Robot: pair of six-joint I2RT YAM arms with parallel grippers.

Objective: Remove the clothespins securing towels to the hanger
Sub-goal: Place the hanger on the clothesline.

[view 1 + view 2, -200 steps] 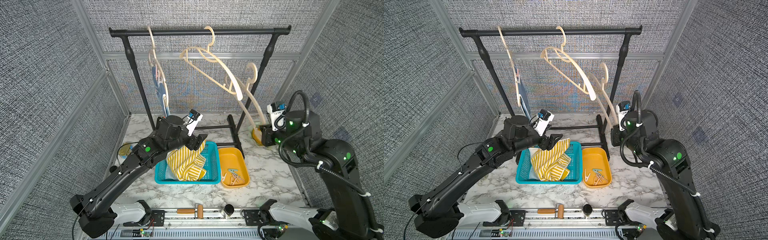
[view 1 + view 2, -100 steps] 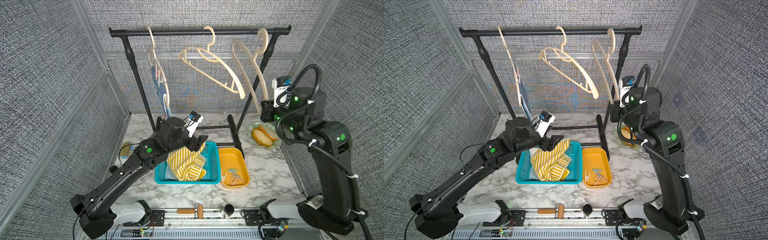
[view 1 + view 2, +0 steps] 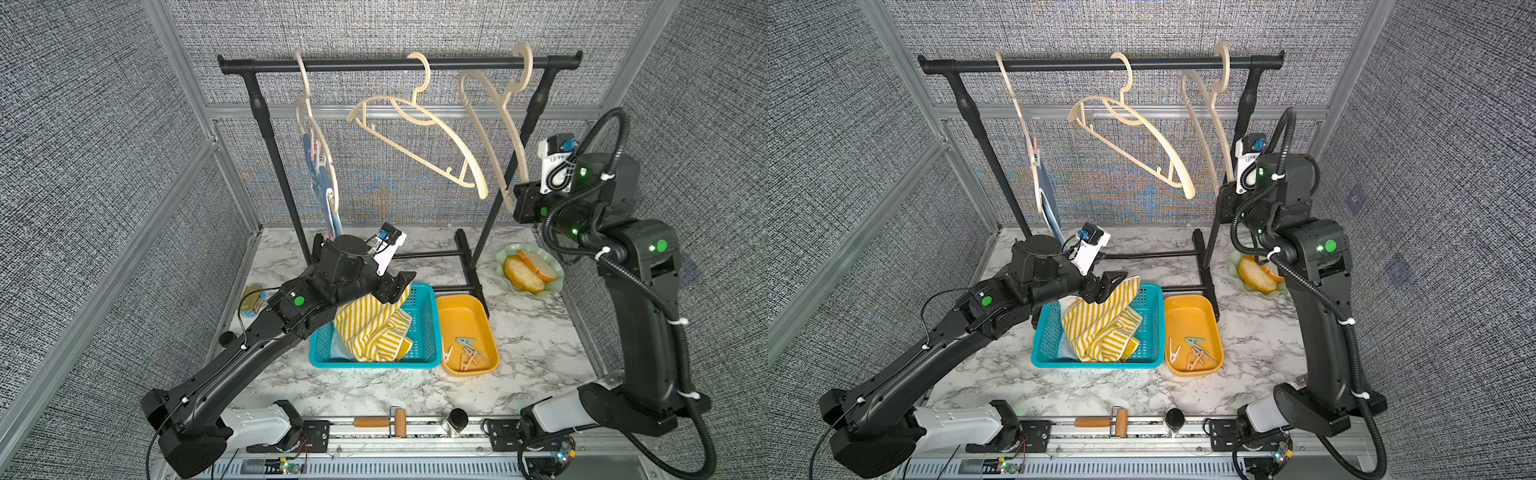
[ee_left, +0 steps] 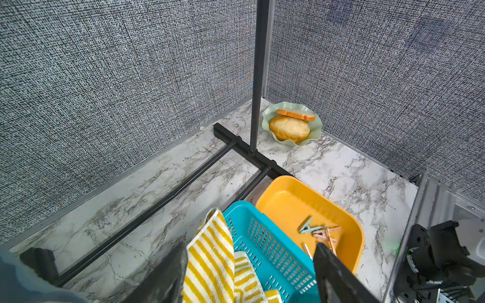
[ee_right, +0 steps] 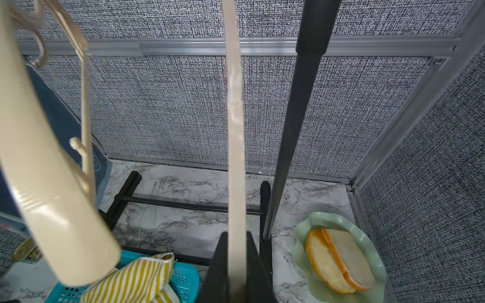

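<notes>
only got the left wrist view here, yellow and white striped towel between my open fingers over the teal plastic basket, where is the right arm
Observer: The right gripper has its fingers shut on a beige plastic hanger held up at the right end of the black rail.
Operator: any towel left up there
Observer: Yes, a dark blue towel hangs on the leftmost beige hanger, at the rail's other end.
Operator: is it pegged
Observer: A pinkish clothespin seems clipped near its top, too small to be sure.
</notes>
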